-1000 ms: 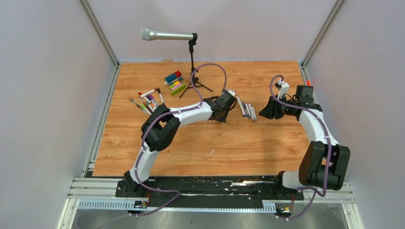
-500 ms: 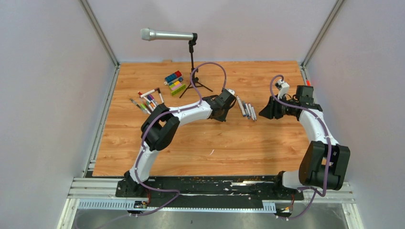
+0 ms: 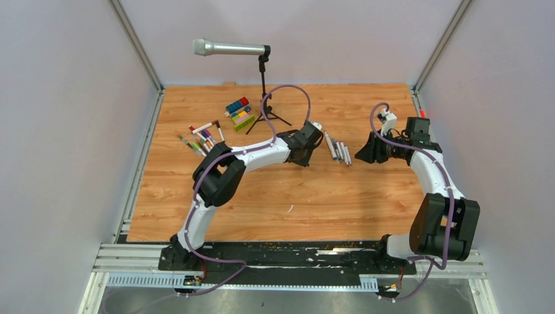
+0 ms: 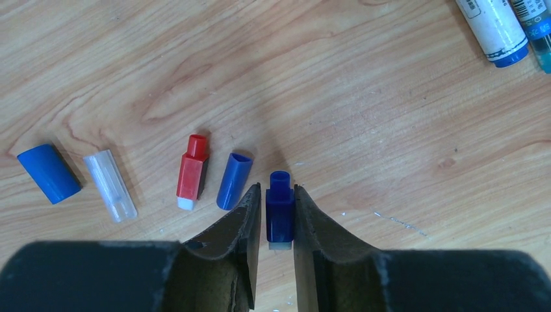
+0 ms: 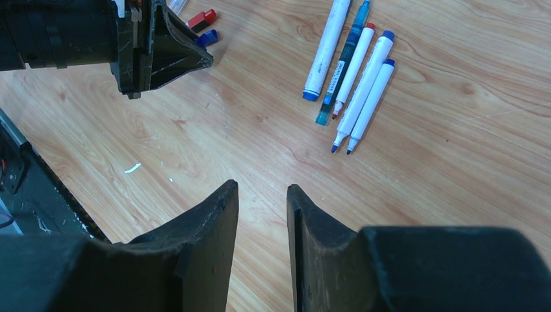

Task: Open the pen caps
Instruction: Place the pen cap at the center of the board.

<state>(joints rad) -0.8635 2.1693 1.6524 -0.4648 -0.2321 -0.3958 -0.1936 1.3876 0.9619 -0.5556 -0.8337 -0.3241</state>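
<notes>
My left gripper stands low over the table, open a little. A dark blue pen cap lies on the wood between its fingers, with a thin gap on the left side. Just left of it lie a lighter blue cap, a red cap, a clear cap and another blue cap. Several uncapped pens lie side by side between the two arms. My right gripper hovers to their right, open, with nothing between its fingers.
A cluster of capped pens lies at the table's left. Coloured toy blocks sit behind it. A silver microphone on a black stand rises at the back. Grey walls close the table in.
My left gripper's jaws have parted over the dark blue cap, which rests on the table. The arms have hardly moved.
</notes>
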